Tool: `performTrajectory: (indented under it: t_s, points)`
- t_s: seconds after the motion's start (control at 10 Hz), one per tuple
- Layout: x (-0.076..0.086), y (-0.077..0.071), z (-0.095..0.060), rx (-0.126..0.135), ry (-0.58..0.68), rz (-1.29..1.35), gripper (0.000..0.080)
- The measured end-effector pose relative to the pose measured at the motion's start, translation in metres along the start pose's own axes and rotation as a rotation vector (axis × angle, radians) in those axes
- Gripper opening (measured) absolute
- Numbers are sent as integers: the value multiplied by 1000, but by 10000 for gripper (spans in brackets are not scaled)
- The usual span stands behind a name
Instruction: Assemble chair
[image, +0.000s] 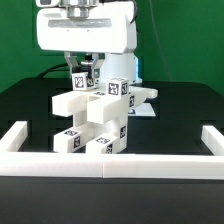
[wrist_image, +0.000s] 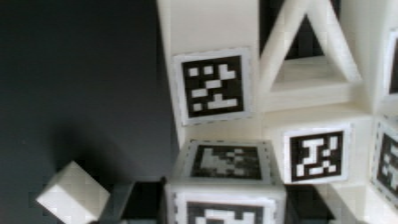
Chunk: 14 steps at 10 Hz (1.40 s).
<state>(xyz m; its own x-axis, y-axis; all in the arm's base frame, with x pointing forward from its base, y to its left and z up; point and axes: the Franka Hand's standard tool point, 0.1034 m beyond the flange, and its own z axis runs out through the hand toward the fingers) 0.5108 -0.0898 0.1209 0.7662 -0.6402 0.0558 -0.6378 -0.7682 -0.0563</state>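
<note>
Chair (image: 98, 118) is partly built: a stack of blocky white pieces stands mid-counter, just behind the low white border rail (image: 110, 163) in the exterior view. Looks like several parts are already joined, with tagged blocks at the bottom, a flat piece sticking out toward the exterior view's left, and uprights rising behind. Can't tell exactly which joints are seated, too small and all white on white

Judging from that, I'd call it somewhere past halfway: main body is up, but it doesn't read as a finished chair yet. Which pieces are missing I can't say; no clearly loose part lies on the counter (image: 30, 105) in the exterior view. Wrist view shows a small white block (wrist_image: 75, 190) down by the dark surface, can't tell whether it's a pincer finger or a loose part

Pincer (image: 88, 72) hangs right over the top of the stack, big white housing above it. Fingers appear to straddle an upper tagged piece (image: 80, 80), jaws part way in, but the frames don't show contact cleanly, so I can't tell if it's clamped or just close around it. Wrist view is filled with tagged chair faces (wrist_image: 214, 85) at close range, which fits the pincer being down at the assembly

Containers: none here. The border rail only fences the work area, nothing sits in or on it
</note>
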Motion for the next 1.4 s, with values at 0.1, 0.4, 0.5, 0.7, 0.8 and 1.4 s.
performTrajectory:
  t_s: [0.1, 0.4, 0.5, 0.7, 0.8, 1.4]
  points:
    - [0, 0, 0, 3, -1, 114, 287]
    - [2, -1, 0, 16, -18, 446, 287]
    - [3, 0, 0, 21, -21, 485, 287]
    - [3, -2, 1, 23, -24, 680, 287]
    - [4, -4, 1, 20, -24, 754, 287]
    - [4, -6, 3, 15, -19, 788, 484]
